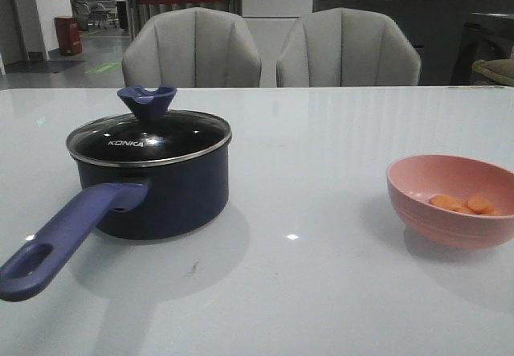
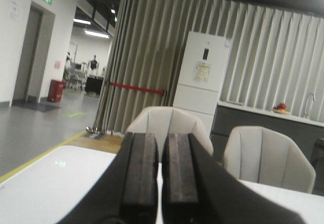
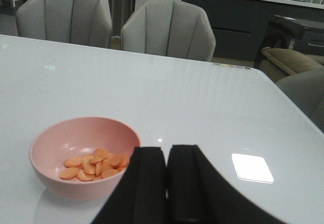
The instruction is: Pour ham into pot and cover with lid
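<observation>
The left hand [image 2: 158,176] is showing only in its own wrist view, its two dark pads sitting nearly together with a thin slit between, gripping nothing, its base cut off by the frame edge. The right hand [image 3: 166,183] is likewise pressed almost closed and empty, hanging just beside the pink bowl [image 3: 83,155] where the ham [image 3: 93,164] is lying in a loose heap. In the front view neither hand is appearing; the lid [image 1: 149,135] is sitting on the pot [image 1: 152,183] on the white table [image 1: 321,171], hiding the inside, well apart from the bowl, whose far edge is being cut off
</observation>
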Available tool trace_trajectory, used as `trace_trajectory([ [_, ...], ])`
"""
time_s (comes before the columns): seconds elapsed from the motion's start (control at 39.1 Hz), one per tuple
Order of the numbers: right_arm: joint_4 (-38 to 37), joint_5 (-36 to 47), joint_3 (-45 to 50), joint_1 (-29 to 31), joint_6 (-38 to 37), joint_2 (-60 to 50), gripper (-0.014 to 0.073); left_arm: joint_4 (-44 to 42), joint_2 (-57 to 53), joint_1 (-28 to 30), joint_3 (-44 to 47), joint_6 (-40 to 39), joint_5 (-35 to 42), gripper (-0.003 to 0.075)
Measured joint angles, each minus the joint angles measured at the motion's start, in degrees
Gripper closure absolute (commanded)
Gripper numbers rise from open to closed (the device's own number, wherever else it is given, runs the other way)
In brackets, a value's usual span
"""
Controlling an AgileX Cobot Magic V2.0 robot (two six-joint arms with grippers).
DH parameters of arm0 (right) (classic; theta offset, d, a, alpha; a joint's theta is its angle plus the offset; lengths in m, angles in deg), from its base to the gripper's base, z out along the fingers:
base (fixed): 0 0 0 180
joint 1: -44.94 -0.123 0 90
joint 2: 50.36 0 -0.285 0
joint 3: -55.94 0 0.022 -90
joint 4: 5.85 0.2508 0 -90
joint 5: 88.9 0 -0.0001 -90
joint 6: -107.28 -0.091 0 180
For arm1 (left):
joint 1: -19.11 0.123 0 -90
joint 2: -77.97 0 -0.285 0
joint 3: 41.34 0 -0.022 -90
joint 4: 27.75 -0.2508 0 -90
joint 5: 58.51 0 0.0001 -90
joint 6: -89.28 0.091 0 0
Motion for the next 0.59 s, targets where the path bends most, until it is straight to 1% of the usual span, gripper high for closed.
trace_trajectory([
  [0.1, 0.0, 0.0, 0.0, 0.0, 0.0, 0.0, 0.0451, 0.0, 1.49, 0.0, -5.3, 0.0, -7.37, 0.0587],
  [0.18, 0.0, 0.0, 0.0, 0.0, 0.0, 0.0, 0.0451, -0.48, 5.21, 0.0, -9.62, 0.0, -13.75, 0.0587],
  [0.31, 0.0, 0.0, 0.0, 0.0, 0.0, 0.0, 0.0451, -2.44, 12.12, -2.64, -15.96, 0.0, -21.06, 0.0587],
  [0.46, 0.0, 0.0, 0.0, 0.0, 0.0, 0.0, 0.0451, -2.91, 18.77, -5.35, -18.44, 0.0, -25.56, 0.0587],
  [0.59, 0.0, 0.0, 0.0, 0.0, 0.0, 0.0, 0.0451, -3.54, 22.41, -6.68, -18.44, 0.0, -24.97, 0.0587],
])
